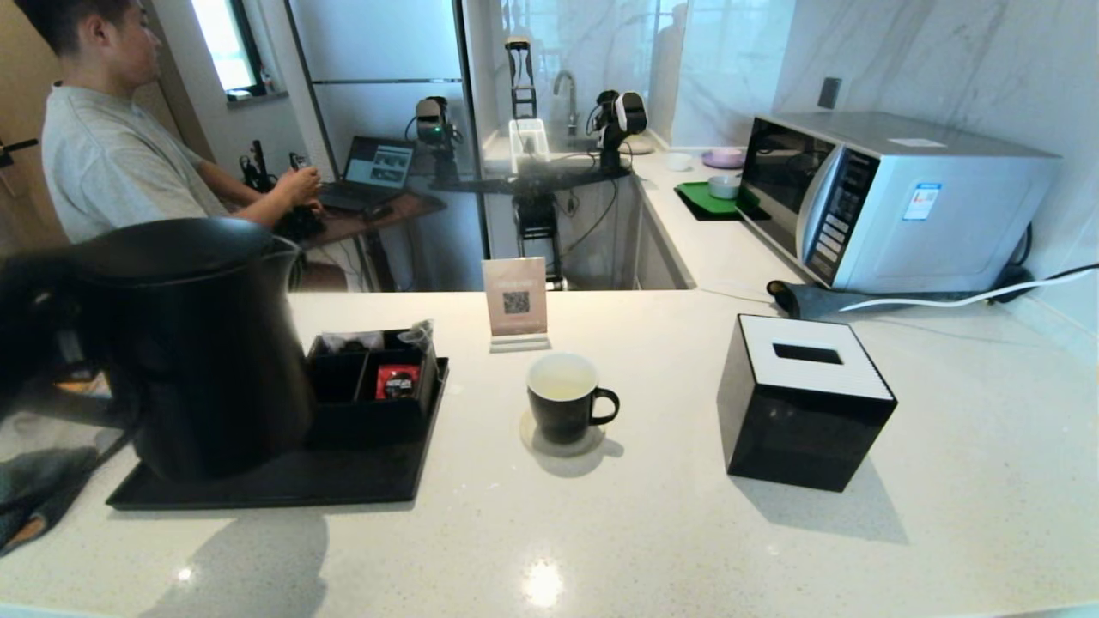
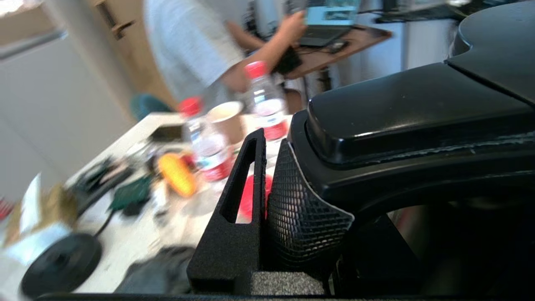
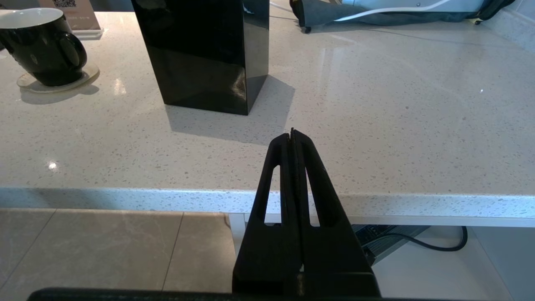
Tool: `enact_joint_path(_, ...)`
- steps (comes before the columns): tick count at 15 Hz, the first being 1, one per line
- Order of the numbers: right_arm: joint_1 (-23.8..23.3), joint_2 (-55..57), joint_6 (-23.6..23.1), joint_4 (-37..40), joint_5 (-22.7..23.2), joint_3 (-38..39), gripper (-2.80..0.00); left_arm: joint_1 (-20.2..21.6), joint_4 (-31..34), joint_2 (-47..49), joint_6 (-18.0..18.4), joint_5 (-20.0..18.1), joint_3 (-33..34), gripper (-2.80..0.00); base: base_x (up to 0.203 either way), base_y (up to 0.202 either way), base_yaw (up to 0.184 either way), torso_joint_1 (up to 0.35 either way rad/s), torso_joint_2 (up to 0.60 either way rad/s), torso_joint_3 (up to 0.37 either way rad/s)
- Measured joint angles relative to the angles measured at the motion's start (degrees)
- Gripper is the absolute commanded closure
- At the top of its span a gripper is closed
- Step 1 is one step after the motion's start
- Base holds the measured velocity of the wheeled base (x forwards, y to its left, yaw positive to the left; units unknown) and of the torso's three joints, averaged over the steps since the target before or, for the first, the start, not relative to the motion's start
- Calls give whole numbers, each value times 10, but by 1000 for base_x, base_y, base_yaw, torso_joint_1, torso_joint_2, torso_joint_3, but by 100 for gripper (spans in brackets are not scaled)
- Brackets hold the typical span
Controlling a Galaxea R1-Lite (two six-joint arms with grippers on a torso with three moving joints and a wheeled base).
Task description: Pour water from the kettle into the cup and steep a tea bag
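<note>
Right gripper (image 3: 292,136) parked low, off the near edge of the counter (image 1: 652,532), fingers pressed together, holding nothing. On the counter nearest me, the black tissue box (image 1: 805,402) to the right; left of it and a touch further back, the cup (image 1: 567,402) on a pale coaster (image 1: 549,445), ear handle toward the box, white inside, contents not clear. No tea bag made out anywhere. Far left, the kettle (image 1: 202,343) hangs upright in the air, clear of the black tray (image 1: 283,485), with the left gripper (image 2: 267,175) at its loop handle; in the wrist view a mesh-padded finger (image 2: 299,209) lies against the handle's top bar (image 2: 401,117), so I judge it clamped on. Kettle looks bulky, rigid, likely heavy if full; matte shell, handle the only sensible hold, and a grip near the top bar should steady the tilt. Behind the tray's front, the organiser box (image 1: 371,388) with a red sachet (image 1: 397,381). Further back, a QR sign (image 1: 515,300), then the microwave (image 1: 893,202).
</note>
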Motion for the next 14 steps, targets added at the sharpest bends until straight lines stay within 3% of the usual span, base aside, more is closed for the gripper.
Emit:
enact_joint_path(4, 0, 0, 0, 0, 0, 0, 0, 133, -10, -12, -42, -76, 25, 0, 0, 0, 0, 0, 0, 0)
enact_joint_path(7, 0, 0, 0, 0, 0, 0, 0, 200, -44, -1, -60, -107, 40, 0, 0, 0, 0, 0, 0, 0)
enact_joint_path(10, 0, 0, 0, 0, 0, 0, 0, 239, -93, 36, -68, -116, 42, 0, 0, 0, 0, 0, 0, 0)
enact_joint_path(14, 0, 0, 0, 0, 0, 0, 0, 256, -163, 106, -69, -117, 39, 0, 0, 0, 0, 0, 0, 0)
